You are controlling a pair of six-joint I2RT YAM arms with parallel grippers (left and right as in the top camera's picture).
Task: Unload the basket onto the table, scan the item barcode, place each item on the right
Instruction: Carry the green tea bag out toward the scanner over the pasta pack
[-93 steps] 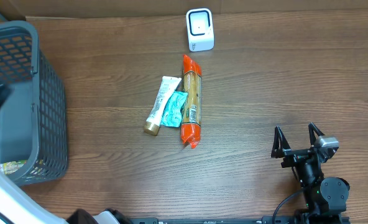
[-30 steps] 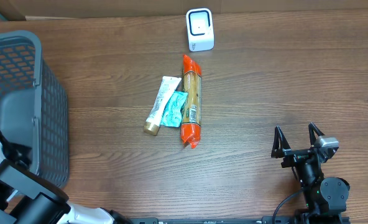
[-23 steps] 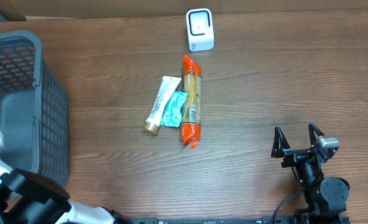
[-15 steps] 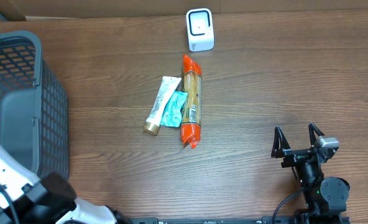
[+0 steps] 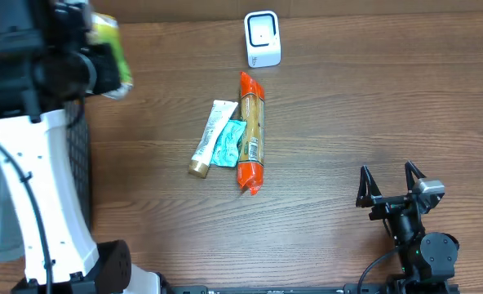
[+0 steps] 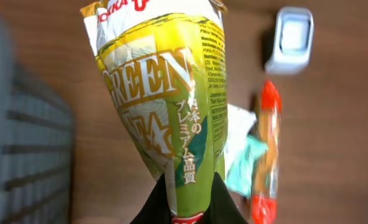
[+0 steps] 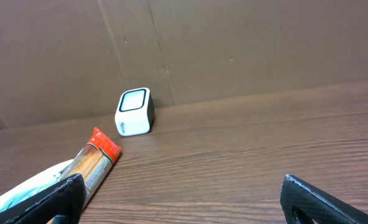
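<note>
Pinching a crinkly, tapered green packet (image 6: 165, 93) is the left claw (image 6: 190, 200); right claw (image 5: 390, 181) stands spread.

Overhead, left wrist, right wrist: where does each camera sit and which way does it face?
Overhead: above the table, facing straight down; shows the white left arm and the open right hand.
Left wrist: on the raised left hand, looking down past the green packet it grips; its fingers show at the bottom.
Right wrist: low by the table, facing level toward the cardboard wall; its fingertips show in the bottom corners.
Shared: all three see the scanner and the long orange-ended packet.
</note>
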